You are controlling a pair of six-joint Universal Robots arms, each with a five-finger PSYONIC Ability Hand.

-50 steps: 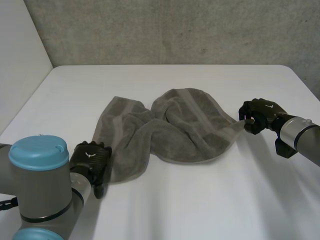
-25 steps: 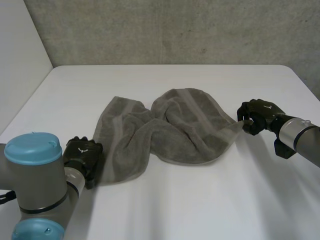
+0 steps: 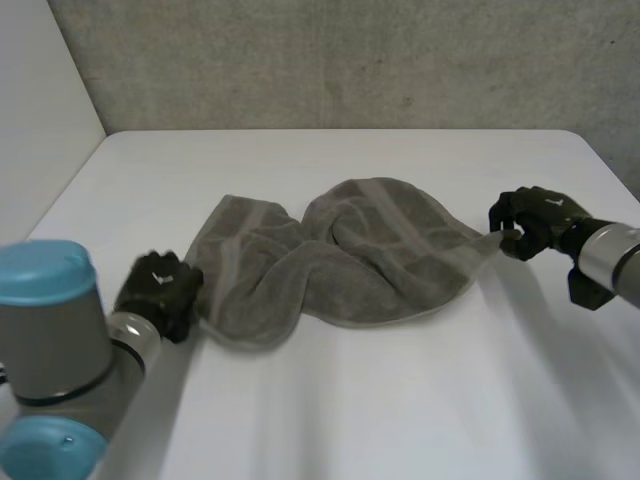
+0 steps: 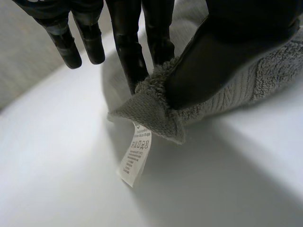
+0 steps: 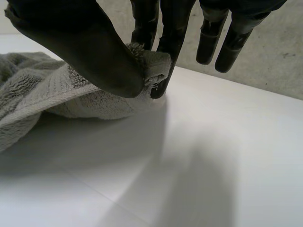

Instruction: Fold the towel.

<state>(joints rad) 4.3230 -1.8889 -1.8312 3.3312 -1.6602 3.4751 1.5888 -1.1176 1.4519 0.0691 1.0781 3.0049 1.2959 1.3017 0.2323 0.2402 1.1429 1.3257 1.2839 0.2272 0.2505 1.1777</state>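
Now fingers and thumb of the left hand point(image 3: 158, 293) pinch the towel point(image 3: 340, 260) beside its label point(image 4: 135, 156); the right hand point(image 3: 535, 220) pinches the opposite corner. Between them it lies rumpled on the worktop point(image 3: 400, 400).

Your left robot hand point(image 3: 158, 290) sits close in by its arm, thumb pinching a towel point(image 3: 340, 260) corner against its fingers. Out wide, your right robot hand point(image 3: 535, 218) pinches the opposite corner the same way.

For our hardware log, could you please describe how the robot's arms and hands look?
The left arm and right arm are grey cylinders; the left carries light-blue caps. The black left hand and right hand each bear a small white mark.
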